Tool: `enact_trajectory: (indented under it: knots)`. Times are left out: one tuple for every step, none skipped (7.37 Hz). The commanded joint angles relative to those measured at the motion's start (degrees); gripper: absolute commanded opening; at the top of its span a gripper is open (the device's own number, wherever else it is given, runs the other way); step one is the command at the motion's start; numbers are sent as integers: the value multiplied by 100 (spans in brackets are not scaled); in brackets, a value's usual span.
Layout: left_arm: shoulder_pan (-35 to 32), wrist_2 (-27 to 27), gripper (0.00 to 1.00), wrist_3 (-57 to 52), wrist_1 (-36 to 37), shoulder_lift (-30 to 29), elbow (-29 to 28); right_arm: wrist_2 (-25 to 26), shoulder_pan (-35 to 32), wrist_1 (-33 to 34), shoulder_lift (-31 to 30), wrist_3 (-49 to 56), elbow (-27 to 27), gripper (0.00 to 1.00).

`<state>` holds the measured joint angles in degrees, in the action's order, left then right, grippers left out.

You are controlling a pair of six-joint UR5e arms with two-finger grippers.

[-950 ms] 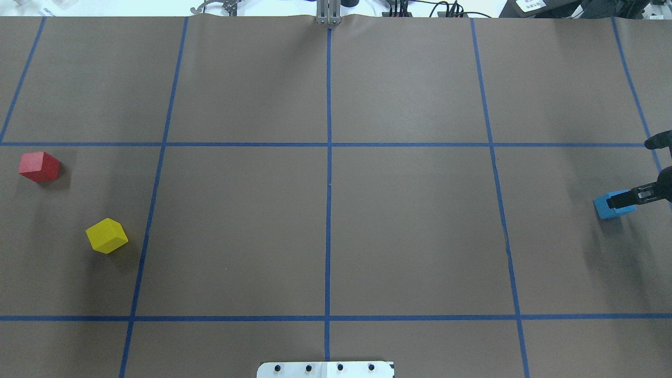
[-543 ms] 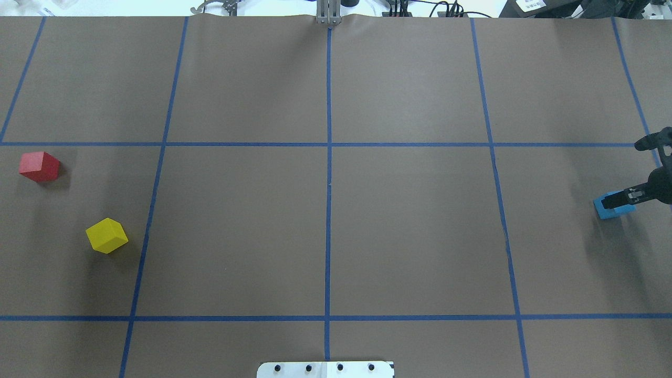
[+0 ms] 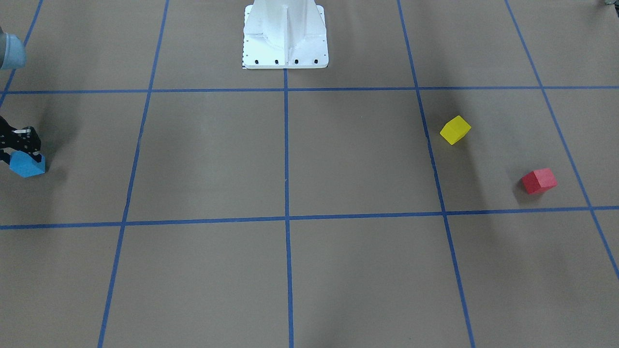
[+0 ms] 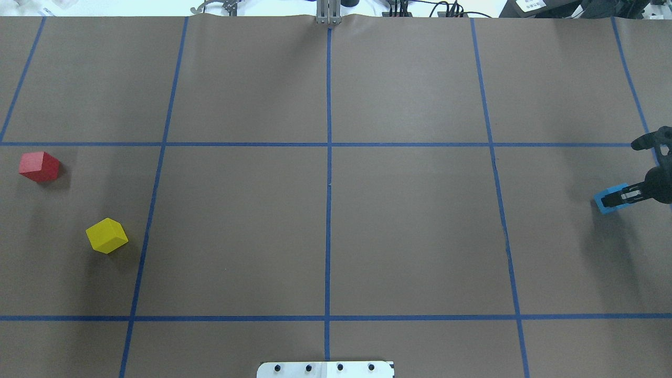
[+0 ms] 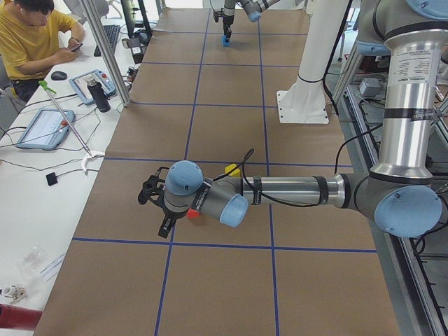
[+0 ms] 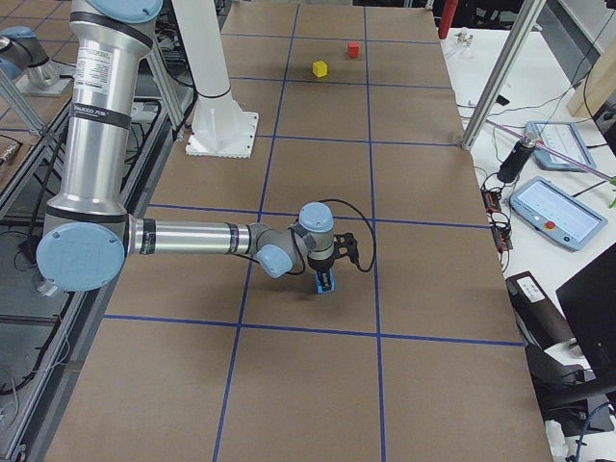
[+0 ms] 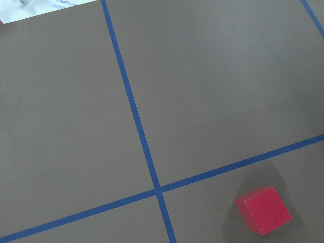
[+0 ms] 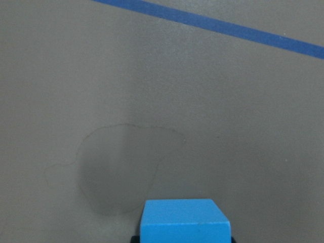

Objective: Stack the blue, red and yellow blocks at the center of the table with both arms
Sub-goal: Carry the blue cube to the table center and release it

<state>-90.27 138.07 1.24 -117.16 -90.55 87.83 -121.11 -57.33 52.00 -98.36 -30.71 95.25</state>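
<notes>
The blue block [image 4: 599,202] is at the table's far right, held between the fingers of my right gripper [image 4: 612,199], which is shut on it. In the right wrist view the blue block [image 8: 185,220] sits low at centre. The red block [image 4: 39,166] and the yellow block [image 4: 106,235] lie on the far left. My left gripper [image 5: 166,227] shows only in the exterior left view, hovering beside the red block [image 5: 192,215]; I cannot tell whether it is open or shut. The left wrist view shows the red block [image 7: 263,210] at lower right.
Brown paper with a blue tape grid [image 4: 328,144] covers the table. The robot's white base [image 3: 285,36] stands at the near middle edge. An operator [image 5: 31,38] sits beside the table with tablets and cables.
My right gripper has closed in on the blue block, and gripper and block have shifted slightly up the overhead view. The red and yellow blocks have not moved.
</notes>
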Motion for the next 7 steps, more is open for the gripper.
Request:
enact_trajectory:
  knots:
    - [0, 1, 100, -1, 0, 46, -11, 8, 115, 482, 813, -110, 125, 0]
    - [0, 1, 100, -1, 0, 64, 6, 209, 360, 1026, 1445, -381, 125, 0]
    - [0, 1, 100, -1, 0, 64, -2, 454, 737, 1379, 2060, -923, 108, 0]
    - [0, 1, 100, -1, 0, 64, -37, 726, 1149, 1896, 2754, -1633, 81, 0]
    - [0, 1, 100, -1, 0, 64, -55, 1051, 1641, 2684, 3579, -2423, 46, 0]
    - [0, 10, 100, -1, 0, 64, -55, 1385, 1924, 3249, 4231, -2936, -32, 0]
    - [0, 1, 100, -1, 0, 64, -64, 1432, 2136, 3359, 4629, -3446, -146, 0]
